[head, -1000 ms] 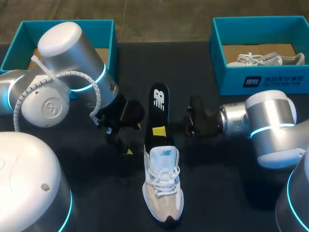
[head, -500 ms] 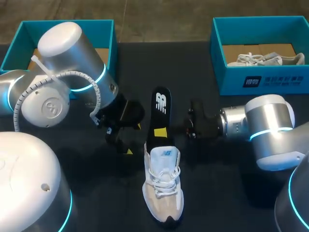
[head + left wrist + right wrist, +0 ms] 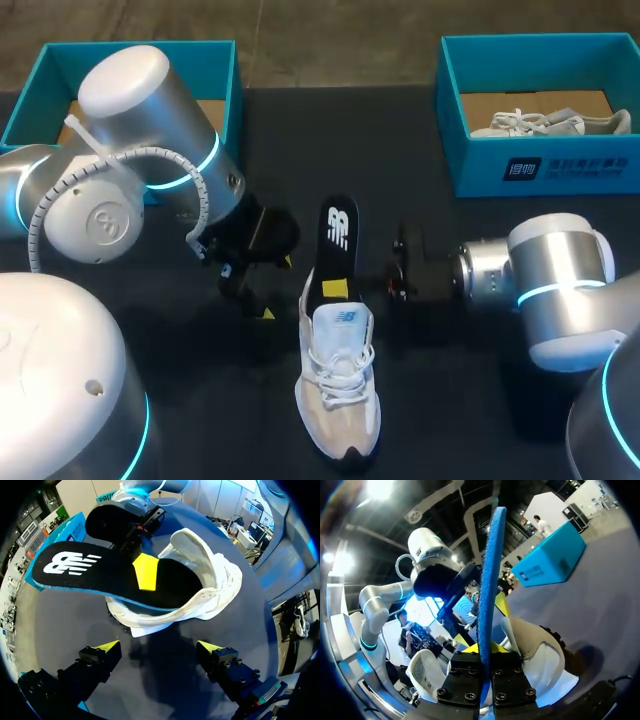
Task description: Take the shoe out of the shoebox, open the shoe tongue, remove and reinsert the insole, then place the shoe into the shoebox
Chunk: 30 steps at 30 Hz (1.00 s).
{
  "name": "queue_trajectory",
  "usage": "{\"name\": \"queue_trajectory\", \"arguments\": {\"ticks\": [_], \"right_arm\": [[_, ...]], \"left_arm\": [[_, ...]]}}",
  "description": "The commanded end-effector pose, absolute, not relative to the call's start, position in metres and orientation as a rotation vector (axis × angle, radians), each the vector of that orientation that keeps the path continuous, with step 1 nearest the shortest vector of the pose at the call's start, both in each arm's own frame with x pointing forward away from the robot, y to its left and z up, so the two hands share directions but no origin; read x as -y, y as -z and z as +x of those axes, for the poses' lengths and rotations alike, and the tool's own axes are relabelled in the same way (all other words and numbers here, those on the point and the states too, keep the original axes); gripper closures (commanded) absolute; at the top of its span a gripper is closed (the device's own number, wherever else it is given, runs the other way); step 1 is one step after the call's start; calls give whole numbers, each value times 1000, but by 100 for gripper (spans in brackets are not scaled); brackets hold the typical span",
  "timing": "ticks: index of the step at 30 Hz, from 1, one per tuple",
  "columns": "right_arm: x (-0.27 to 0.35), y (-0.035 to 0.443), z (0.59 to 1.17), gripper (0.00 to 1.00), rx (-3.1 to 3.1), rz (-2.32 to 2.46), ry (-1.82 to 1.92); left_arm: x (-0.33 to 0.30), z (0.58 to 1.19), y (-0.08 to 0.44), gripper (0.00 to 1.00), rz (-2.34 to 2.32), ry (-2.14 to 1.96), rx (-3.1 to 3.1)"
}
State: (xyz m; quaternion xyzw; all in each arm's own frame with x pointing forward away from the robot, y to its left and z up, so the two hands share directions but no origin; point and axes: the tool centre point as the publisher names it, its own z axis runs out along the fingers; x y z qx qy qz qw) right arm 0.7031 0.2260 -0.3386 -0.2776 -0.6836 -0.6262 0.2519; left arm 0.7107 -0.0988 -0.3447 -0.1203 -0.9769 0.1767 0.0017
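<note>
Insole (image 3: 338,235) and right gripper (image 3: 334,289) have shifted toward 6 o'clock since a second ago, so the insole's front end sits deeper in the shoe (image 3: 338,400). Left arm unchanged.

Head view, left to right:
- Left box (image 3: 225,70) at 10 o'clock on the table (image 3: 470,400), partly hidden by the left arm.
- Left gripper (image 3: 277,288) at 9 o'clock of the insole, near it but apart. Left wrist view: left gripper (image 3: 157,646) spread wide, holding nothing, with the shoe (image 3: 210,585) ahead of it.
- Shoe lies at 6 o'clock of the table's middle, toe to 6, heel to 12, laces up.
- Insole sticks out of the shoe's mouth toward 12, tilted upward. In the left wrist view the insole (image 3: 75,572) is black on top with a blue underside.
- Right gripper comes in from 3 o'clock, clamped on the insole just beyond the heel, one yellow tip showing on the insole's top. Right wrist view: insole (image 3: 490,570) seen edge-on, pinched in the right gripper (image 3: 487,647), shoe (image 3: 540,655) beside it.
- Right box (image 3: 540,165) at 2 o'clock, with a second shoe (image 3: 545,123) inside.
</note>
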Motion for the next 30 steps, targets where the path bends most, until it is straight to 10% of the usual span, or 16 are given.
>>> {"name": "queue_trajectory", "arguments": {"ticks": [1,19,24,30], "right_arm": [[-227,342,696,100,1858,-779,1707],[-226,353,686,100,1825,-857,1683],[-230,342,690,62,1843,-823,1707],[-235,330,696,59,1872,-796,1716]], "left_arm": [[99,710,346,0,-376,-555,3068],[99,710,346,0,-376,-555,3068],[99,710,346,0,-376,-555,3068],[99,710,346,0,-376,-555,3068]]}}
